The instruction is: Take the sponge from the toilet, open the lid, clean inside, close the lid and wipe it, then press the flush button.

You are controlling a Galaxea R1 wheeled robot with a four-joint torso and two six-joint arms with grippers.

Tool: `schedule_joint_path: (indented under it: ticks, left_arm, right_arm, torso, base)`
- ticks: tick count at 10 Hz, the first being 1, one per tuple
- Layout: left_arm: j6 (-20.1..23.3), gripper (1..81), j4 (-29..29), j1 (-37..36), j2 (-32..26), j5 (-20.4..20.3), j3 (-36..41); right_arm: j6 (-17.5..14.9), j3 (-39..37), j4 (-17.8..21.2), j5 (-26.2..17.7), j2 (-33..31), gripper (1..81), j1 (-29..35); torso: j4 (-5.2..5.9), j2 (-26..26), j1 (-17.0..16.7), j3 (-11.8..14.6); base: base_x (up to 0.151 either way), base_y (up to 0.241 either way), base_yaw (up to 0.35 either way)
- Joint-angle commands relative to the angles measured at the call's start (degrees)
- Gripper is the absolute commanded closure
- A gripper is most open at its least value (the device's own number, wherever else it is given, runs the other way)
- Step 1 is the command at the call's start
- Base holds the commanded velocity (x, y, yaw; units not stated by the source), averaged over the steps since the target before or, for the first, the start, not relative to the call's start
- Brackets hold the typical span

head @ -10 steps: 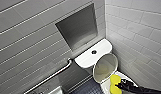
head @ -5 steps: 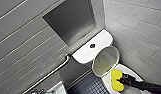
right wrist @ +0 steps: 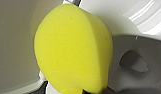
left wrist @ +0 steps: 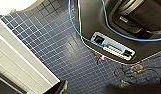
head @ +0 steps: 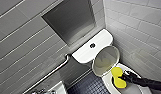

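Note:
The white toilet [head: 86,53] stands in the corner, its tank top carrying a round flush button [head: 92,45]. Its oval lid [head: 106,60] is raised and leans back against the tank. Below it the bowl's rim [head: 107,86] lies exposed. My right gripper [head: 122,79], on a dark arm coming in from the right, is shut on the yellow sponge [head: 118,77], which hangs over the bowl at the near side of the raised lid. The right wrist view has the squeezed sponge [right wrist: 73,47] up close, with white toilet surfaces [right wrist: 16,37] behind it.
A metal grab bar [head: 53,71] runs along the grey tiled wall left of the tank, below a recessed niche [head: 71,22]. Dark blue mosaic floor [left wrist: 58,50] lies under my left arm, beside my own base with a blue cable [left wrist: 113,47] and a white tiled wall [left wrist: 16,62].
The whole head picture has shifted a little, so the camera moved. The sponge stays in the right gripper over the bowl, and the lid stays up.

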Motion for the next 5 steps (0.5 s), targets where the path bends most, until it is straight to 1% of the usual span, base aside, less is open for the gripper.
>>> schedule_joint_path:
  ticks: [1, 3, 5]
  left_arm:
    - [0.1, 1.0, 0.0, 1.9, -1.4, 5.5, -1.1]
    - [0.1, 1.0, 0.0, 1.9, -1.0, 5.5, -1.1]
    - [0.1, 1.0, 0.0, 1.9, -0.8, 5.5, -1.1]
  right_arm:
    - [1.2, 5.7, 0.8, 1.1, -5.4, 81.1, 8.9]
    - [1.6, 6.7, 0.7, 1.1, -6.9, 81.1, 7.1]
    - [1.7, 4.9, 0.7, 1.0, -5.9, 81.1, 5.7]
  torso:
    - [0.0, 0.0, 0.0, 0.0]
    - [0.0, 0.0, 0.0, 0.0]
    - [0.05, 0.0, 0.0, 0.0]
  base:
    - [0.0, 0.0, 0.0]
    - [0.0, 0.0, 0.0]
    - [0.0, 0.0, 0.0]
